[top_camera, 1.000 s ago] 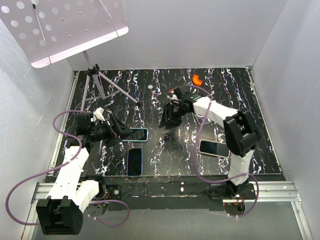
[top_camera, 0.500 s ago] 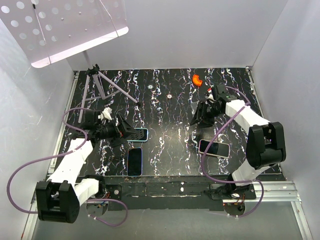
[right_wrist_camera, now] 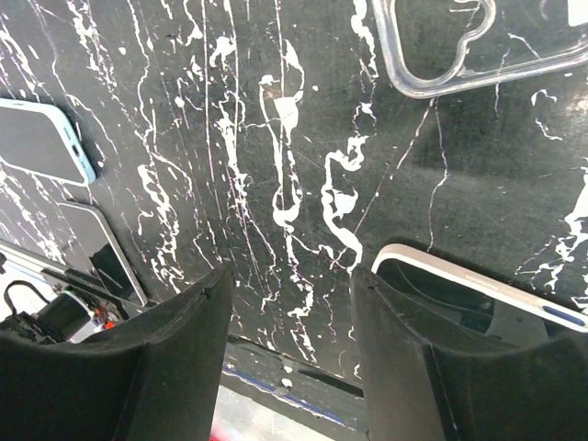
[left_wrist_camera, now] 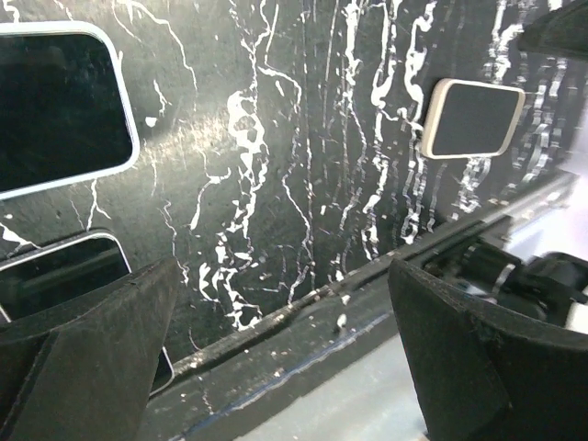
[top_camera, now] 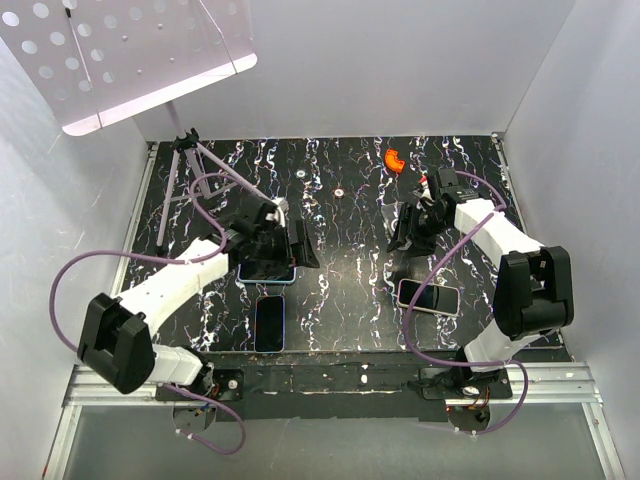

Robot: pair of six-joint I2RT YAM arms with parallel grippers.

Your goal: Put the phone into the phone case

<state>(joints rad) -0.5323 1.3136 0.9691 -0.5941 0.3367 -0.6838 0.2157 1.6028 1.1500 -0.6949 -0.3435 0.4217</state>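
Orange piece (top_camera: 394,159); purple tripod (top_camera: 186,142)

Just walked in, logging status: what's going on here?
Two arms work over a table with phones and a clear case. The left gripper is open near the blue phone; the right gripper is open near the case and the white phone. Neither holds anything, and no phone is in the case yet.

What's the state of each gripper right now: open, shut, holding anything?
Left gripper: open, jaws wide apart, holding nothing.
Right gripper: open, holding nothing.
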